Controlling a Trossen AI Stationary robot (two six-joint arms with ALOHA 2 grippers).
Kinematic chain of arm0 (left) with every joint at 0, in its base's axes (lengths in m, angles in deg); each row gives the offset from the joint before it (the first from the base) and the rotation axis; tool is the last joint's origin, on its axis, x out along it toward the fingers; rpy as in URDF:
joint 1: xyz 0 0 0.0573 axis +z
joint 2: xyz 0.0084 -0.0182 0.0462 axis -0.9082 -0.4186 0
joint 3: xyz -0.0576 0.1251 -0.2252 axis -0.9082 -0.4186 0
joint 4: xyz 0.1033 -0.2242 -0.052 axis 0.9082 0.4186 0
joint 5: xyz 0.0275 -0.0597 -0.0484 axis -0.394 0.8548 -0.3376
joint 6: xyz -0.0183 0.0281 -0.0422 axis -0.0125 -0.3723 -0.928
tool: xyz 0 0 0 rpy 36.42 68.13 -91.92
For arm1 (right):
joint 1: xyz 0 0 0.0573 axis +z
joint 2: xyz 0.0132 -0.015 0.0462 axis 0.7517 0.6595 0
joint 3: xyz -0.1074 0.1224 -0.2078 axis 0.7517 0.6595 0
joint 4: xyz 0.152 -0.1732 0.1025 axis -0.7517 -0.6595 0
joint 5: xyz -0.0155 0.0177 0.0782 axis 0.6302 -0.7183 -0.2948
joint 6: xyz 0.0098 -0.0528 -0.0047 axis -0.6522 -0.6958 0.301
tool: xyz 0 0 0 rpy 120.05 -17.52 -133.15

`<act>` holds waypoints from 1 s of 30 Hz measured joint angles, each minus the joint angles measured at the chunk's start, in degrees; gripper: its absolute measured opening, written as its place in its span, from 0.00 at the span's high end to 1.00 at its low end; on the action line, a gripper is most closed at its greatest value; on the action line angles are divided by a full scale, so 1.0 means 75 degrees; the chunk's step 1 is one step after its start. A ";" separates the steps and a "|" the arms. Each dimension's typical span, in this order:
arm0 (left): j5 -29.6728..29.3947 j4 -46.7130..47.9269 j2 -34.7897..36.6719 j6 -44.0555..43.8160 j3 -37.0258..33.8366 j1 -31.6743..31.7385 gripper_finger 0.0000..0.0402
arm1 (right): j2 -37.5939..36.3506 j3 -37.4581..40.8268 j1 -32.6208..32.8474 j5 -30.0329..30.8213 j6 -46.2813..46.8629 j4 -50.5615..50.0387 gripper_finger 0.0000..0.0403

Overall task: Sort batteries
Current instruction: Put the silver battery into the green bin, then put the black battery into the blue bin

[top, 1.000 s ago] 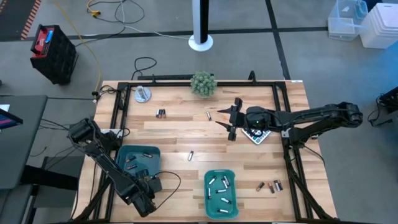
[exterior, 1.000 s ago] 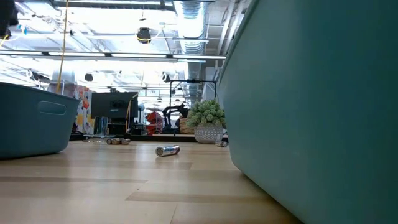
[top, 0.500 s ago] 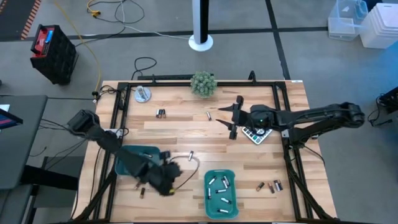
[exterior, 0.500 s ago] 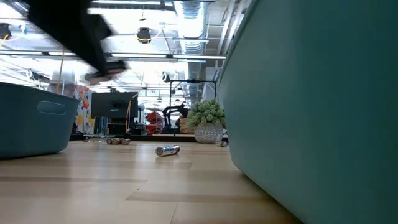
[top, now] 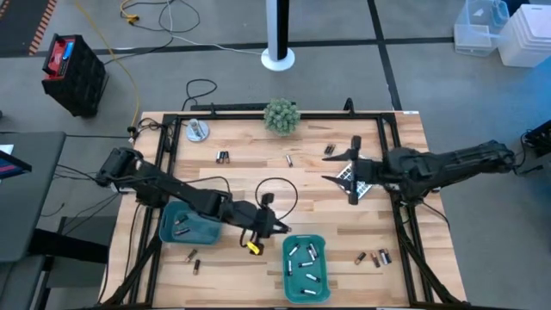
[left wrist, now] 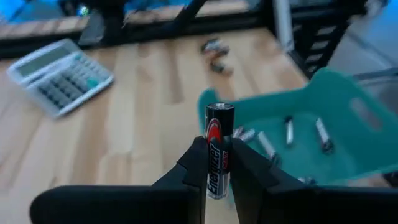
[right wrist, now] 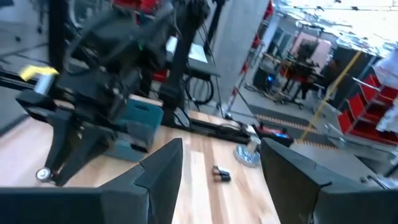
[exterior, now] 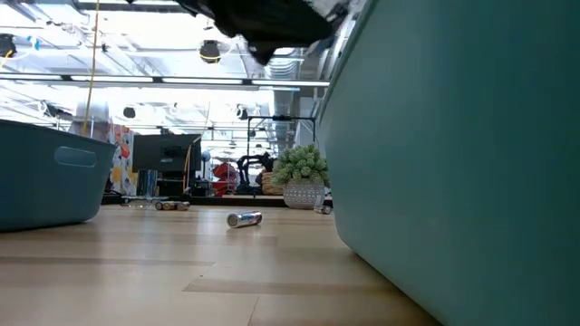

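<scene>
A dark battery is pinched upright in the left gripper, just left of the right tray; the right gripper is held spread, farther away.

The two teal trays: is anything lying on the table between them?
In the high view, the left gripper, shut on a black battery, hangs between the left tray and the right tray.
</scene>
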 joint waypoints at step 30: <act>-0.0236 0.0689 -0.1384 0.0927 0.1449 -0.0294 0.51 | -0.0227 0.0000 0.0690 0.0239 0.0486 -0.0780 0.42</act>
